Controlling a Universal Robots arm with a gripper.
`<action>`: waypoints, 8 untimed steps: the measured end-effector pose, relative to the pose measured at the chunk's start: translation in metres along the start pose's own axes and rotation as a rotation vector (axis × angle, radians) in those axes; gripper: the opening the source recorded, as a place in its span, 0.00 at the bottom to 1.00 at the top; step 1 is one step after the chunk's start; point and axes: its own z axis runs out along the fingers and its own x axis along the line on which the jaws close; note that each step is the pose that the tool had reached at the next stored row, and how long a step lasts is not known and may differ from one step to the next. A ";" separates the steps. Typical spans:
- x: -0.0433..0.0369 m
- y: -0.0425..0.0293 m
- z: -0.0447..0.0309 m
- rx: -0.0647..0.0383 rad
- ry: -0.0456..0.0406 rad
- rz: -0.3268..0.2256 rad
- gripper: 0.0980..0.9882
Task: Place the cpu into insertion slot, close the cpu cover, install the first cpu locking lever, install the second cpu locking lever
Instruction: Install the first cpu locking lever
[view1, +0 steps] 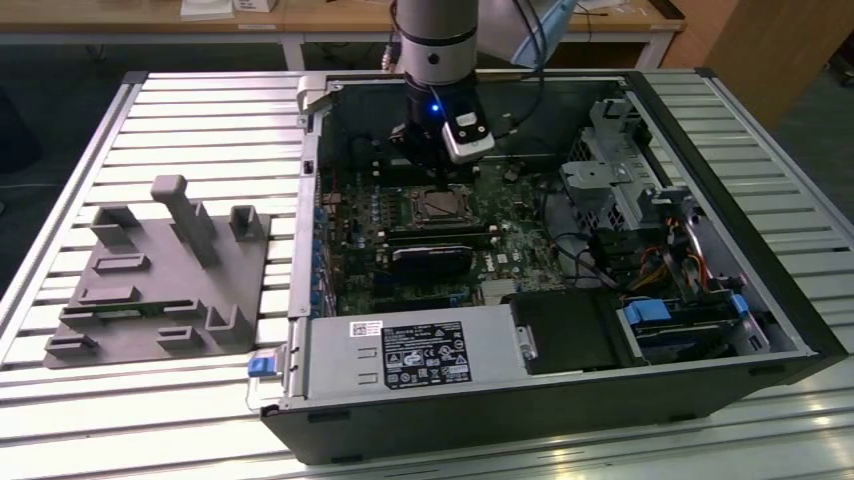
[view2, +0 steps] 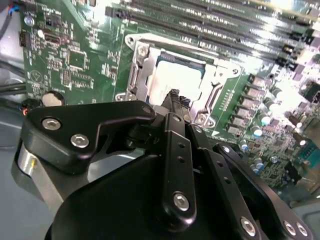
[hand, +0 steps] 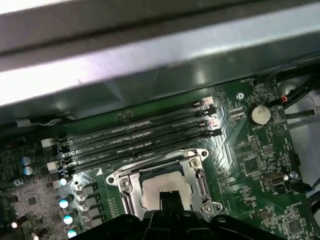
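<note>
The cpu (view2: 176, 79) (hand: 159, 183) lies flat in the insertion slot (view1: 438, 206) on the green motherboard, its pale silver face showing. The cpu cover (view2: 218, 80) (hand: 198, 176) lies down over it as a silver frame, with the chip seen through its cut-out. My gripper (view1: 430, 172) (view2: 174, 95) (hand: 170, 196) hangs just above the socket's edge. Its black fingers are pressed together, shut on nothing. The locking levers lie down along the socket's sides.
Long black memory slots (hand: 140, 135) run beside the socket. The open case's walls (view1: 310, 150) ring the board, with a silver labelled box (view1: 424, 353) at the front and a drive cage (view1: 627, 175) on the exterior view's right. A grey fixture (view1: 160, 270) sits outside on the slatted table.
</note>
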 end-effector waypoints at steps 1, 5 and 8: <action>-0.0011 -0.0013 0.0003 0.000 0.0006 0.000 0.01; -0.0040 -0.0071 0.0016 0.001 0.0032 0.000 0.01; -0.0045 -0.0090 0.0023 0.001 0.0037 0.000 0.01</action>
